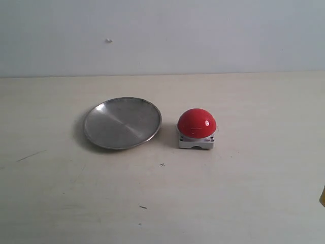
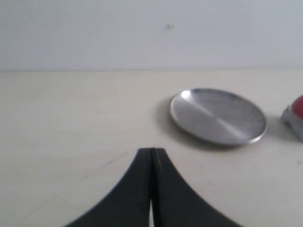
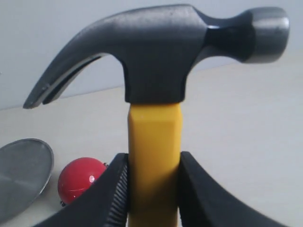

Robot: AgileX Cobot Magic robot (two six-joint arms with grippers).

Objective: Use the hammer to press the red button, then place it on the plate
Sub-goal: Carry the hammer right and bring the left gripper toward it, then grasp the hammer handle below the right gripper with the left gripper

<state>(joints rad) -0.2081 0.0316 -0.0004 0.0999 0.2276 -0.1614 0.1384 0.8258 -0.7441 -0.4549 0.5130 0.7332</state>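
Note:
The red button [image 1: 196, 123] sits on its grey-white base near the table's middle, with the silver plate [image 1: 122, 122] just to its left. My right gripper [image 3: 154, 163] is shut on the hammer [image 3: 156, 61], clamping its yellow handle below the dark head; the button [image 3: 79, 178] and the plate [image 3: 21, 172] lie far beyond it. Only a yellow sliver [image 1: 322, 195] shows at the exterior view's right edge. My left gripper [image 2: 152, 153] is shut and holds nothing, hovering short of the plate [image 2: 218, 116]; the button [image 2: 297, 113] peeks in at that view's edge.
A pale wall [image 1: 162, 35] rises behind the cream table [image 1: 162, 203]. Small dark marks [image 1: 142, 207] dot the tabletop in front of the plate and button.

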